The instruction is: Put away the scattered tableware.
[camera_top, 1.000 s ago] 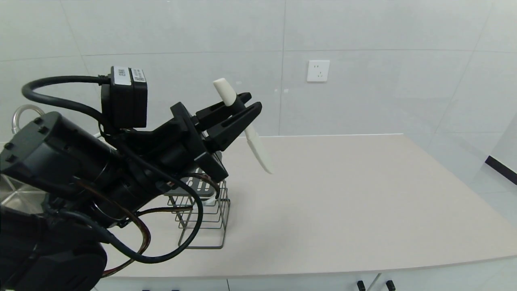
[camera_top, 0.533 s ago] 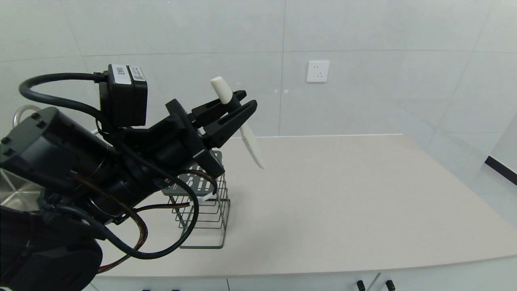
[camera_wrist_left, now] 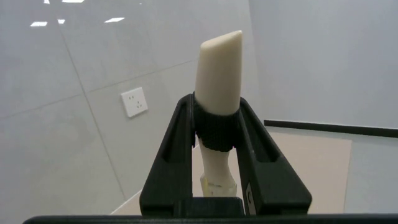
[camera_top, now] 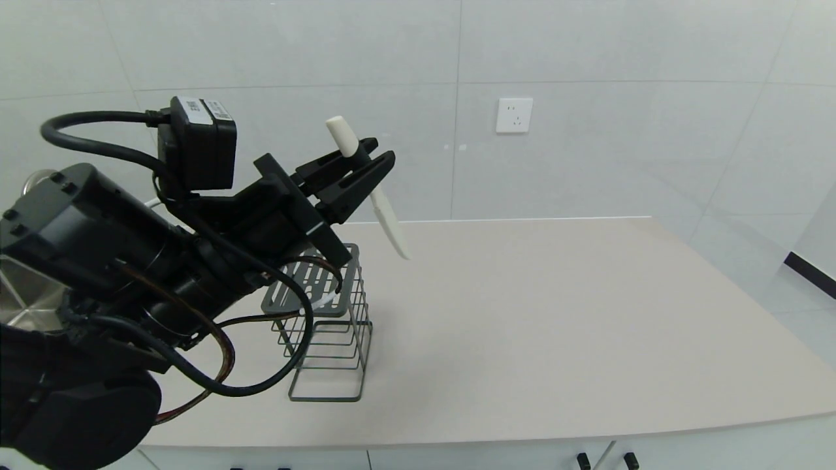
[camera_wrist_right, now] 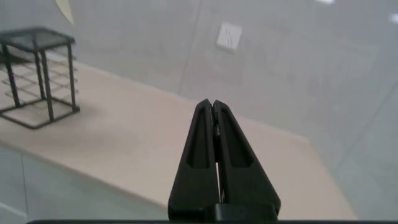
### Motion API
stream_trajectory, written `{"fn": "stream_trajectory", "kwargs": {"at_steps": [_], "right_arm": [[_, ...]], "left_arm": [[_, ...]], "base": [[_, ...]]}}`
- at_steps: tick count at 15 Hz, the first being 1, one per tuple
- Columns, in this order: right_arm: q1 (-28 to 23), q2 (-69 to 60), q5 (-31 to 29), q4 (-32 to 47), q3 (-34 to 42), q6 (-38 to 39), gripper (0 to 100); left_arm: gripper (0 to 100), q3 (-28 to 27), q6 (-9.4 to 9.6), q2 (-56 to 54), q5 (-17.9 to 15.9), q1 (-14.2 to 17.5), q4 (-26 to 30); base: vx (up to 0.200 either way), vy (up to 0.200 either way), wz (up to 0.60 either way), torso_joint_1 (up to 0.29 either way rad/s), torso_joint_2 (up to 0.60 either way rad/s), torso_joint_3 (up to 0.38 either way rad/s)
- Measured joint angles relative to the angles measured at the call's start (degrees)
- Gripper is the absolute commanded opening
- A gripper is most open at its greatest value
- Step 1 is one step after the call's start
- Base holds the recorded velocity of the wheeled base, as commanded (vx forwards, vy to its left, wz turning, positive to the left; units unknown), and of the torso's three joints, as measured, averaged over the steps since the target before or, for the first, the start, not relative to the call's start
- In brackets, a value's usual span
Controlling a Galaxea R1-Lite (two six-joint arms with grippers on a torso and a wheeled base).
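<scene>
My left gripper (camera_top: 371,155) is shut on a white knife (camera_top: 386,222), held high above the beige counter. The handle end (camera_top: 341,135) sticks up past the fingers and the blade slants down to the right. The wire rack (camera_top: 324,329) with a slotted grey top stands on the counter just below and left of the blade tip. The left wrist view has the knife handle (camera_wrist_left: 218,65) clamped between the black fingers (camera_wrist_left: 176,143). My right gripper (camera_wrist_right: 215,115) is shut with nothing in it, hanging above the counter's front edge, well apart from the rack (camera_wrist_right: 38,74).
The counter (camera_top: 555,313) stretches open to the right of the rack. A wall socket (camera_top: 514,115) sits on the tiled wall behind. A metal sink corner (camera_top: 19,294) lies at the far left behind the arm.
My left arm has carried the knife slightly to the left, so the blade tip has come closer to a spot above the rack. The grip on the handle is unchanged.
</scene>
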Motion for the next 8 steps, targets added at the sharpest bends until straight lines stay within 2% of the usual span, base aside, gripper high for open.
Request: {"fn": "stream_trajectory", "kwargs": {"at_steps": [3, 5, 8], "right_arm": [[0.0, -0.26, -0.39, 0.06, 0.0, 2.51, 0], [0.0, -0.3, -0.39, 0.09, 0.0, 2.95, 0], [0.02, -0.33, -0.37, 0.09, 0.0, 4.13, 0]], "left_arm": [[0, 2.68, 2.02, -2.02, -0.09, 2.84, -0.18], [0, 4.34, 3.63, -3.23, -1.56, 5.42, 0.52], [0, 3.84, 3.91, -4.3, -2.99, 6.75, 5.71]], "base": [[0.0, 0.0, 0.0, 0.0, 0.0, 0.0], [0.0, 0.0, 0.0, 0.0, 0.0, 0.0], [0.0, 0.0, 0.0, 0.0, 0.0, 0.0]]}}
